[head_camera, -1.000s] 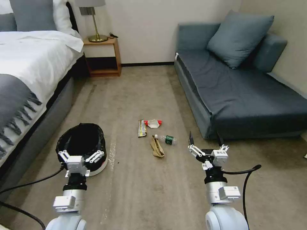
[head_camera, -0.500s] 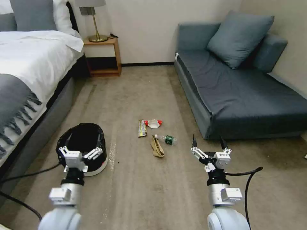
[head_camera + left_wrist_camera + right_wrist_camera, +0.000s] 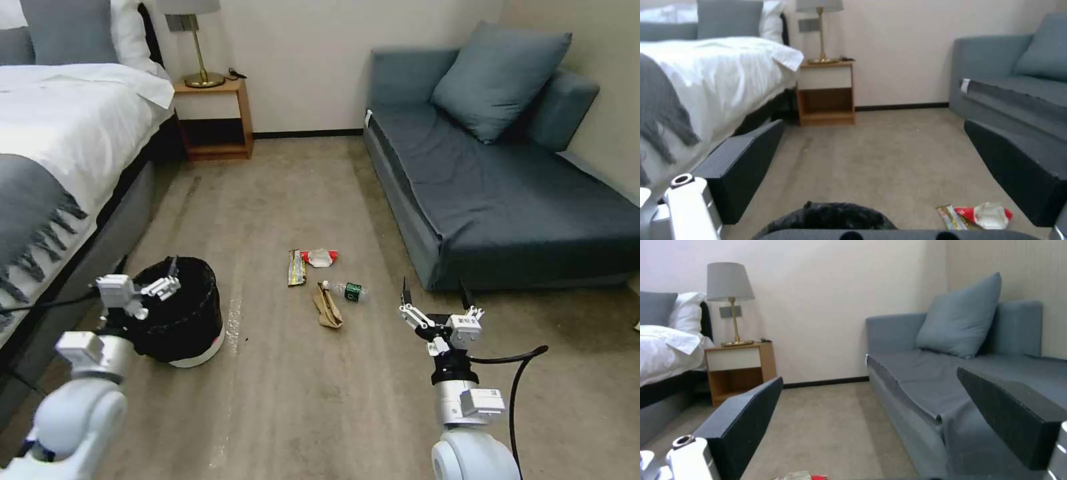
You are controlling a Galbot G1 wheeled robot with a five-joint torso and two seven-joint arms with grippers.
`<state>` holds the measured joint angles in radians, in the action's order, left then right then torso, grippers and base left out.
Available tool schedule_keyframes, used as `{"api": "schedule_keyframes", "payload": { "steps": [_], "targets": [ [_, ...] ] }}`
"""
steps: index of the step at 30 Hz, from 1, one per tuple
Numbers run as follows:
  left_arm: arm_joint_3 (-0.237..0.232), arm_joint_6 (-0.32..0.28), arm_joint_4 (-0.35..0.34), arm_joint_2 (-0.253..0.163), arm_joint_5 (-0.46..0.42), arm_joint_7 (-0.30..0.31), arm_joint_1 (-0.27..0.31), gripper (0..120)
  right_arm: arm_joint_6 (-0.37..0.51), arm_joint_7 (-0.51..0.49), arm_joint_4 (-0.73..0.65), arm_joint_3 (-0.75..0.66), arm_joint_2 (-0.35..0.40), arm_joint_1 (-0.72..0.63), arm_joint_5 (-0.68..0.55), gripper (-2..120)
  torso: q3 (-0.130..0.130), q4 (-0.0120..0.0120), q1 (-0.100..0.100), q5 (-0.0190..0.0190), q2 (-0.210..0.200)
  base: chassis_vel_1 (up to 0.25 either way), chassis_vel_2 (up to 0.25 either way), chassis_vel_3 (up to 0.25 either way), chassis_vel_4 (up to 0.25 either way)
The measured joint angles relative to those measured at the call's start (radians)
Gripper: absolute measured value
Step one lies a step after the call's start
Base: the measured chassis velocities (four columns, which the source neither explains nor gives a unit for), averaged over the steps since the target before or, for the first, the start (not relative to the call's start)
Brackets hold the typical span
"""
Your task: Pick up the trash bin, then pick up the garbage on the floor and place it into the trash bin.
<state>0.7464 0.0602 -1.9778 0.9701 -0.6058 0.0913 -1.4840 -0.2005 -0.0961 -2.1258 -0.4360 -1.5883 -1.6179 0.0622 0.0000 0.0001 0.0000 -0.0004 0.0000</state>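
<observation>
Reaching for the bin

The trash bin sits lower left on the carpet; the left gripper is spread wide high above it, so moving to the bin's left side comes next, I think. The right gripper waits, fingers apart.

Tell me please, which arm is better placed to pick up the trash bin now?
The left. The left gripper is open and is moving left, high over the trash bin beside the bed. The right gripper hangs open near the sofa, beyond the garbage, far from the bin.
</observation>
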Motion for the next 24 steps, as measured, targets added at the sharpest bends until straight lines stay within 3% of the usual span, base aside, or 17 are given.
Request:
{"api": "schedule_keyframes", "payload": {
  "steps": [3,10,17,20,24],
  "targets": [
    [0.016,-0.002,0.052,-0.049,-0.104,-0.006,0.035,100,0.0,-0.002,0.0,0.0,0.001,-0.004,0.0,100,0.0,-0.0002,0.0,0.0004,0.0,0.0,0.0,0.0,0.0],
    [0.016,-0.045,0.121,-0.075,-0.152,0.006,0.075,100,-0.001,-0.004,-0.003,-0.001,0.003,-0.005,-0.003,100,0.0,-0.0001,0.0,0.0002,0.0,0.0,0.0,0.0,0.0],
    [0.009,-0.176,0.255,-0.164,-0.186,0.022,0.149,100,-0.005,-0.009,-0.001,-0.001,0.007,-0.009,-0.009,100,0.0,-0.0001,0.0,0.0003,0.0,0.0,0.0,0.0,0.0],
    [0.003,-0.219,0.298,-0.194,-0.197,0.007,0.166,100,-0.005,-0.012,0.001,-0.001,0.009,-0.008,-0.011,100,0.0,-0.0001,0.0,0.0002,0.0,0.0,0.0,0.0,0.0],
    [-0.016,-0.329,0.392,-0.256,-0.215,-0.056,0.201,100,-0.007,-0.014,0.004,-0.001,0.01,-0.009,-0.013,100,0.0,-0.0001,0.0,0.0002,0.0,0.0,0.0,0.0,0.0]
  ]
}}
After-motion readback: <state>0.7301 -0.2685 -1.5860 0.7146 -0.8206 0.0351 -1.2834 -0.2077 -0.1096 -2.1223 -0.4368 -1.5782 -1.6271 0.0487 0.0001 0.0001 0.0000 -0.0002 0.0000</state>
